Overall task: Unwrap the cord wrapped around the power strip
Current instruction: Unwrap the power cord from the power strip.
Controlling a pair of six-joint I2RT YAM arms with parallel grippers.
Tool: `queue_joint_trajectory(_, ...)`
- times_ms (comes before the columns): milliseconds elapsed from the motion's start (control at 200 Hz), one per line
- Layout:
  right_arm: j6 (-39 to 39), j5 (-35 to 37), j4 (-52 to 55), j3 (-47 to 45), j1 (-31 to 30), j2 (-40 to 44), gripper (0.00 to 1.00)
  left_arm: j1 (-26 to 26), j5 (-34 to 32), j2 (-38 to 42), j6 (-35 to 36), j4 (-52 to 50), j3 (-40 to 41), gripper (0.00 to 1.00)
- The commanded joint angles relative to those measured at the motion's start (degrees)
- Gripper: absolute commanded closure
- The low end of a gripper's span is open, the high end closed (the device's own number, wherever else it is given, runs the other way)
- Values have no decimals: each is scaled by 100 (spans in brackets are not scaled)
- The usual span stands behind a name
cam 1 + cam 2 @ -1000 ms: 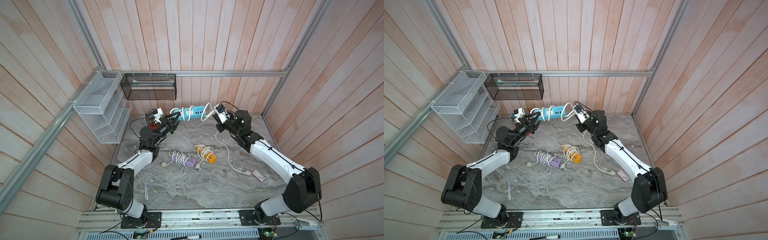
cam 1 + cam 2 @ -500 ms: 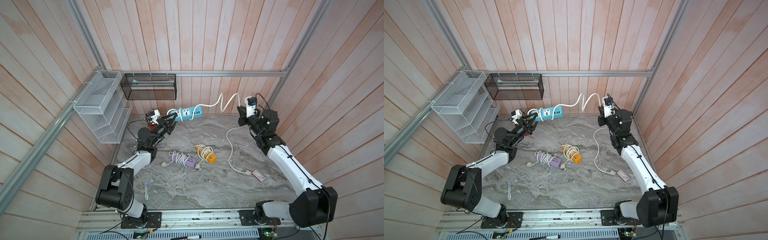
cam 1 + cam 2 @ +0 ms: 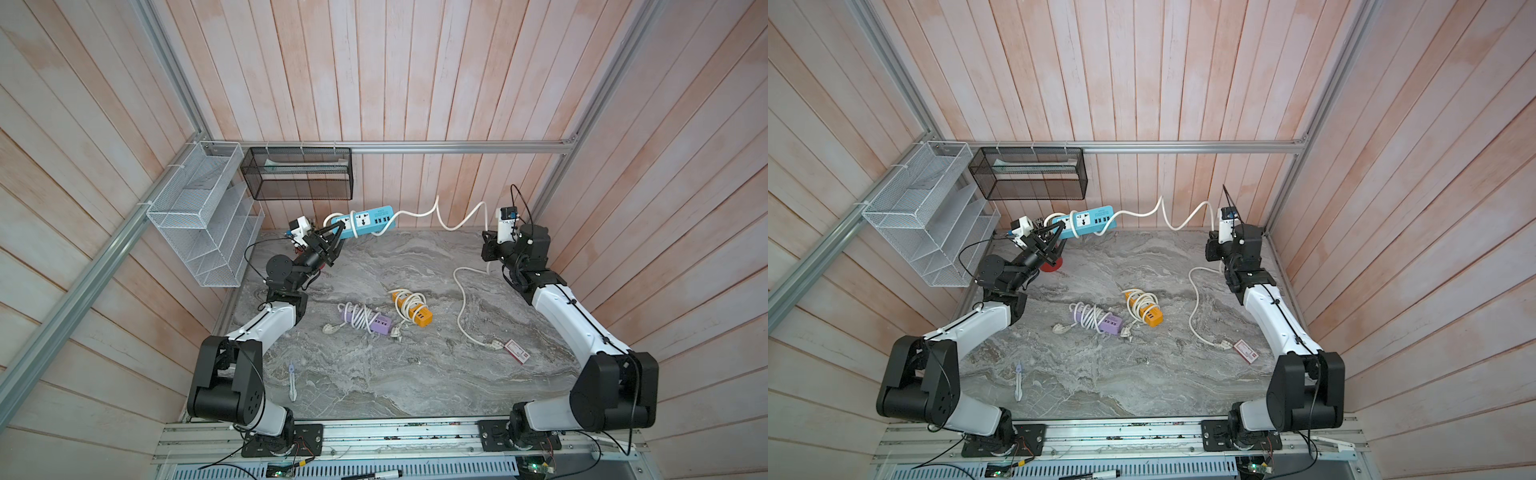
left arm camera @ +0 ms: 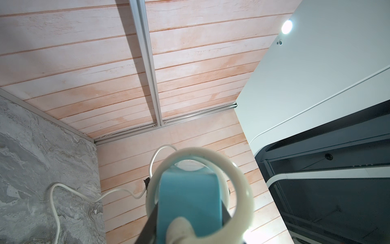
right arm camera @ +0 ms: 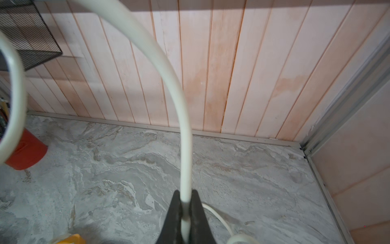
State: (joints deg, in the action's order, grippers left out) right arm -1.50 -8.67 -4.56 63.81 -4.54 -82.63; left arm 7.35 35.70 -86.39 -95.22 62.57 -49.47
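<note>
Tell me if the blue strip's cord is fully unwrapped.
Not fully. A loop of cord circles the blue strip in both top views; the rest hangs free toward the right gripper.

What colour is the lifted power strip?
The power strip is light blue, clearest in a top view.

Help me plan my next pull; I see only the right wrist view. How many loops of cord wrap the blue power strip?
Observer: In both top views I can make out one loop of cord across the blue power strip, near its held end.
Operator: What holds that end?
Observer: The left gripper, jaws shut on it, holding the strip above the table.
Operator: And the plug?
Observer: The plug lies on the table beside a small red-and-white tag.
</note>
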Motion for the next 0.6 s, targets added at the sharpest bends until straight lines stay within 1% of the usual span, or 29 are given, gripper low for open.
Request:
queue_joint_trajectory(0, -320, 19, 408, 295, 114, -254, 100, -59, -11, 231, -58, 352, 8, 100)
queue_joint_trajectory(245, -456, -2, 1472, 1033, 170, -1431, 100, -85, -20, 262, -170, 491, -36, 100)
queue_joint_trajectory(315, -483, -130, 1707, 1199, 251, -1776, 100, -116, -20, 313, -185, 502, -14, 100)
queue_joint_trajectory(420, -551, -283, 1893, 1333, 380, -2213, 100, -176, -37, 385, -198, 510, 14, 100)
queue_joint_trajectory(595, -697, -178, 1982, 1366, 470, -2673, 100, -215, -46, 426, -233, 525, 17, 100)
